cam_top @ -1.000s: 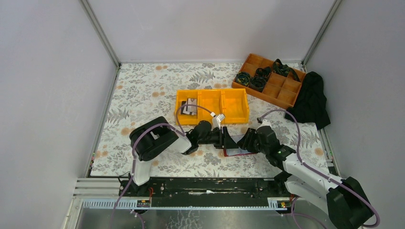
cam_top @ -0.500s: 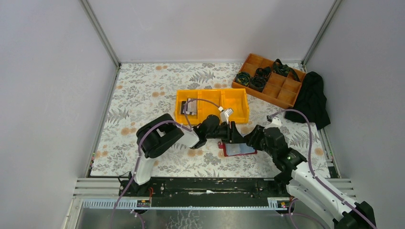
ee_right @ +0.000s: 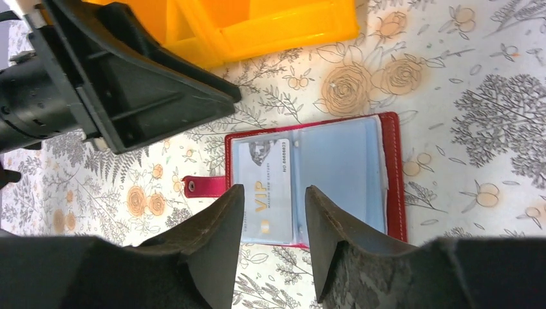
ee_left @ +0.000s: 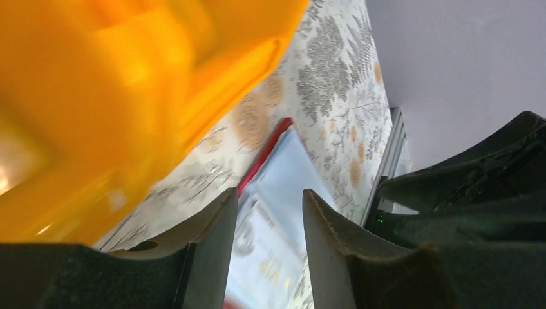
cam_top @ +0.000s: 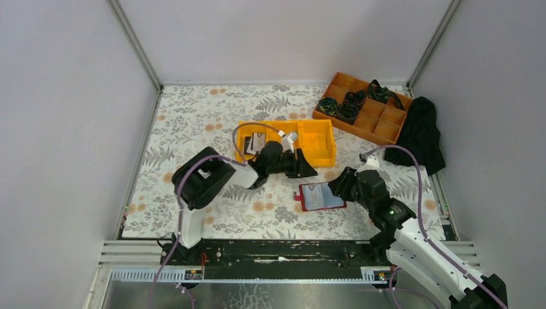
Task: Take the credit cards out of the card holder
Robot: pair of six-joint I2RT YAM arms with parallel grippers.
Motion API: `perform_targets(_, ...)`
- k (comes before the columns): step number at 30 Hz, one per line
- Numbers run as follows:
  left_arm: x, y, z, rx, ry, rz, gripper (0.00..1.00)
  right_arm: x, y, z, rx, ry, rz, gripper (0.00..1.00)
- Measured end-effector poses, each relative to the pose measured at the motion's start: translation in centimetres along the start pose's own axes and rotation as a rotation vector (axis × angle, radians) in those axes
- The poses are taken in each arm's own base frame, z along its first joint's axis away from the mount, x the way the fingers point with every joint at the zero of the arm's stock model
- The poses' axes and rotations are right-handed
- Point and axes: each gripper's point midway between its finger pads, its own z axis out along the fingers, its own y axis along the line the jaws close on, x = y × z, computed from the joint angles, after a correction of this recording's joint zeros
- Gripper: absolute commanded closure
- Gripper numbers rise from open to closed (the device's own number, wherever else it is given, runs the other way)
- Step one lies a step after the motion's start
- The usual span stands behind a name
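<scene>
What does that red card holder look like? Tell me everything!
The card holder lies open and flat on the flowery tablecloth, near the yellow bin. It has a red border, blue-grey pockets inside and a small red snap tab on one side. A pale card marked VIP sits in one pocket. The other looks empty.

Top view high behind, looking down on the whole table point(cam_top: 193, 122), wrist views close in — both catch the holder point(ee_right: 338, 167) and bin point(ee_right: 290, 26).
</scene>
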Motion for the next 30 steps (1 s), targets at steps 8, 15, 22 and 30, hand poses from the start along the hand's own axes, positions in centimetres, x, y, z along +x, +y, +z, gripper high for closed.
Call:
perform_targets(8,0.0,1.3,-5.5,-0.096,-0.067,0.021,0.52,2.1,0.5,3.2,-0.013,0.113,-0.022,0.57)
perform_targets(15,5.0,1.5,-5.6,-0.117,0.021,0.008,0.53,4.4,0.5,5.7,-0.029,0.214,-0.011,0.57)
perform_targets(22,6.8,0.9,-4.4,-0.072,0.047,-0.009,0.54,5.1,0.4,6.8,-0.045,0.251,0.005,0.55)
perform_targets(30,5.9,1.3,-3.7,-0.029,0.021,-0.027,0.55,4.2,0.0,7.1,-0.055,0.242,0.039,0.54)
